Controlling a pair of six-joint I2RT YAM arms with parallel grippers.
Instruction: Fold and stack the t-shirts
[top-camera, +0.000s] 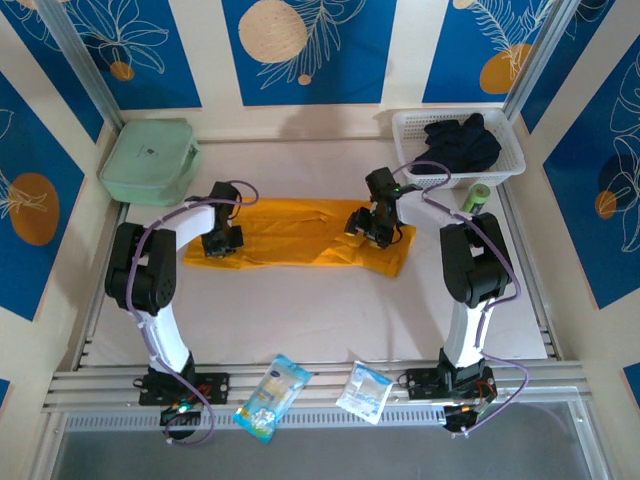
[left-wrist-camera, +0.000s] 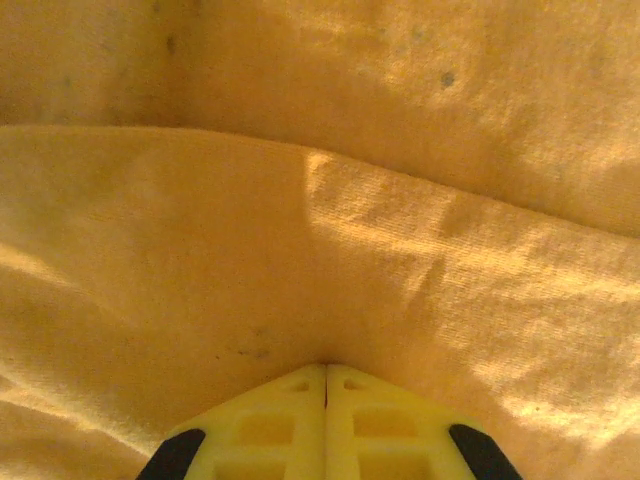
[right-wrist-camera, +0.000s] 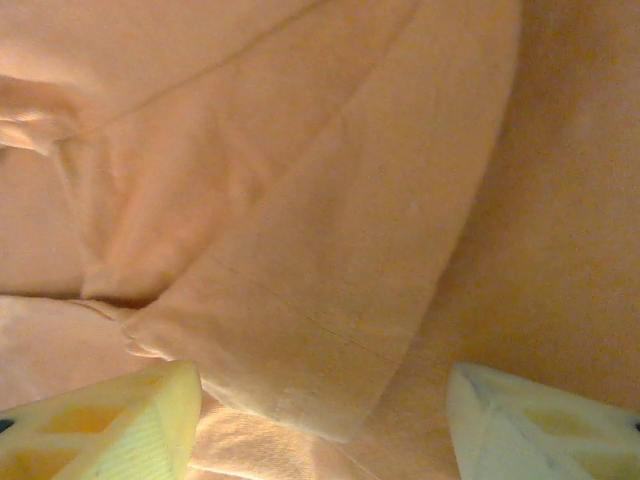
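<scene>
An orange-yellow t-shirt (top-camera: 300, 235) lies folded into a long strip across the middle of the table. My left gripper (top-camera: 222, 245) sits at the strip's left end. In the left wrist view its yellow jaws (left-wrist-camera: 326, 368) are pressed together, and the cloth (left-wrist-camera: 300, 250) puckers into their tips. My right gripper (top-camera: 368, 228) hovers over the strip's right end. In the right wrist view it (right-wrist-camera: 322, 385) is open, with a folded flap of the shirt (right-wrist-camera: 300, 260) lying between the two fingers, touching neither.
A pale mint-green zip case (top-camera: 148, 160) rests at the back left. A white basket (top-camera: 410, 125) with dark clothes (top-camera: 462, 140) stands at the back right, a green roll (top-camera: 476, 196) beside it. Two plastic packets (top-camera: 272, 395) (top-camera: 365, 392) lie at the near edge.
</scene>
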